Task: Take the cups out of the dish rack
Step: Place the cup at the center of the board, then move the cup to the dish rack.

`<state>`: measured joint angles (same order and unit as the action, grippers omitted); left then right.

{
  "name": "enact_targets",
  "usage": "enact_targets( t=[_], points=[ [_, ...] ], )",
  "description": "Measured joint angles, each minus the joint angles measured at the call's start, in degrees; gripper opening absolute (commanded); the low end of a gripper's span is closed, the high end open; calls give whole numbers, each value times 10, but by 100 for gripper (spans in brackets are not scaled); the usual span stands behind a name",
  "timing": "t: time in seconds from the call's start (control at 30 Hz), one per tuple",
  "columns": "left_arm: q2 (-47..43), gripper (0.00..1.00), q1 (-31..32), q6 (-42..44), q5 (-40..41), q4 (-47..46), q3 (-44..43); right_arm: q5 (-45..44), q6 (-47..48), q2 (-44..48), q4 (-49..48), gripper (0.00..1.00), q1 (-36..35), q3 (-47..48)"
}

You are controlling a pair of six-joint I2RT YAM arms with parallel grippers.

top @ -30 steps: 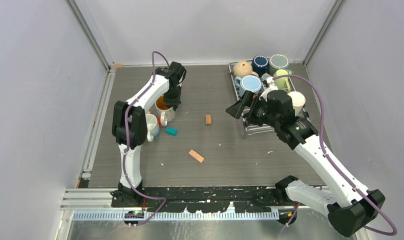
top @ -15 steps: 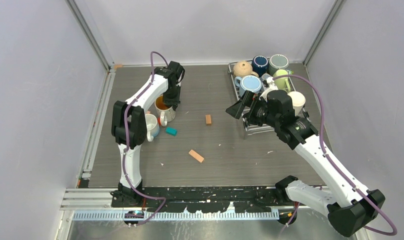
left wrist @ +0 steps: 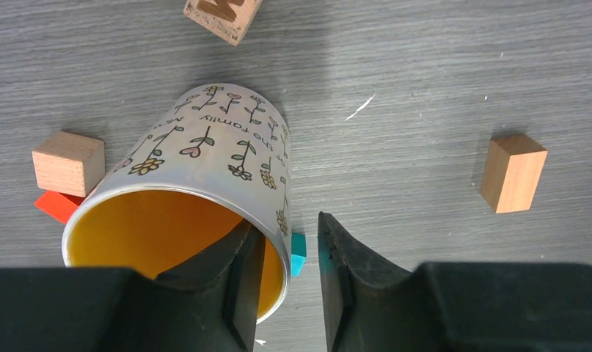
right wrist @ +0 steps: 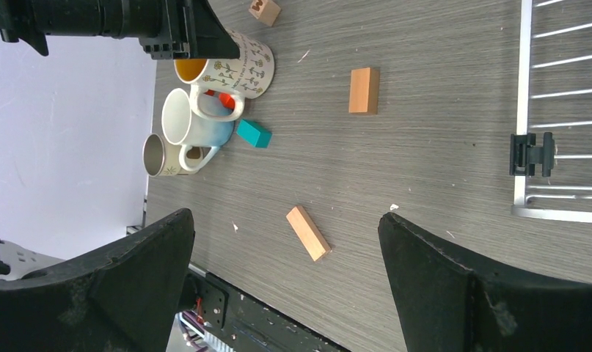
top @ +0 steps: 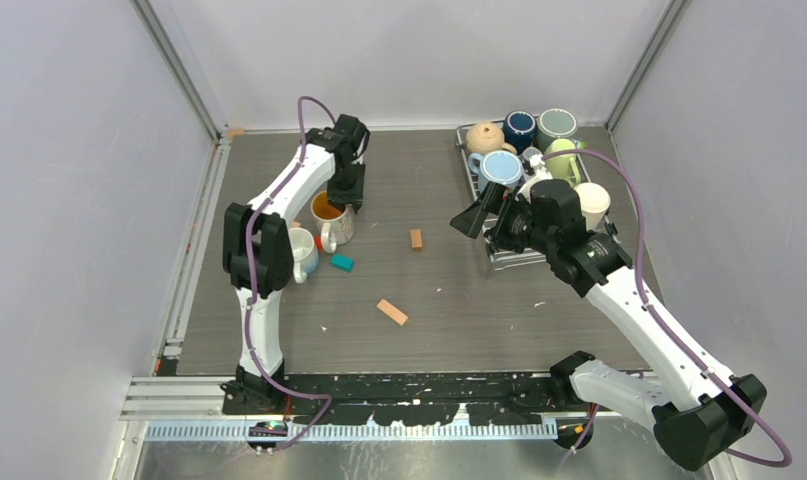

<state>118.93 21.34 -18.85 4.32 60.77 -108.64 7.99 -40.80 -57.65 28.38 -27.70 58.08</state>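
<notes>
The dish rack point(top: 514, 258) stands at the back right and holds tan point(top: 485, 137), navy point(top: 520, 126), grey-green point(top: 557, 125), light blue point(top: 501, 167), lime green point(top: 564, 158) and white point(top: 592, 203) cups. An orange-lined white cup point(top: 329, 215) stands on the table at the left, beside a white cup point(top: 301, 250). My left gripper point(left wrist: 289, 231) straddles the orange-lined cup's rim point(left wrist: 205, 154), one finger inside, the other finger apart from the wall. My right gripper point(top: 476, 215) is open wide and empty by the rack's left edge point(right wrist: 564, 125). A small metallic cup point(right wrist: 161, 155) lies beside the white cup.
A teal block point(top: 342, 262) and two wooden blocks point(top: 416, 239) point(top: 392, 312) lie mid-table. More wooden blocks point(left wrist: 67, 163) point(left wrist: 513, 172), a lettered block point(left wrist: 223, 13) and a red block point(left wrist: 58, 205) lie round the orange-lined cup. Grey walls enclose the table.
My left gripper has shifted slightly away from me at the orange-lined cup. The right arm has barely moved.
</notes>
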Motion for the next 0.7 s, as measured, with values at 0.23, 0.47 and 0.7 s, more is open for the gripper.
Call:
enact_targets(
  t=[0.23, 0.47, 0.7],
  points=[
    [-1, 59, 0, 0, -5, 2, -11, 0, 1, 0, 5, 100, 0, 0],
    [-33, 99, 0, 0, -20, 2, -9, -7, 1, -1, 8, 100, 0, 1],
    [-161, 100, 4, -5, -43, -14, 45, -24, 4, -10, 29, 100, 0, 27]
  ],
)
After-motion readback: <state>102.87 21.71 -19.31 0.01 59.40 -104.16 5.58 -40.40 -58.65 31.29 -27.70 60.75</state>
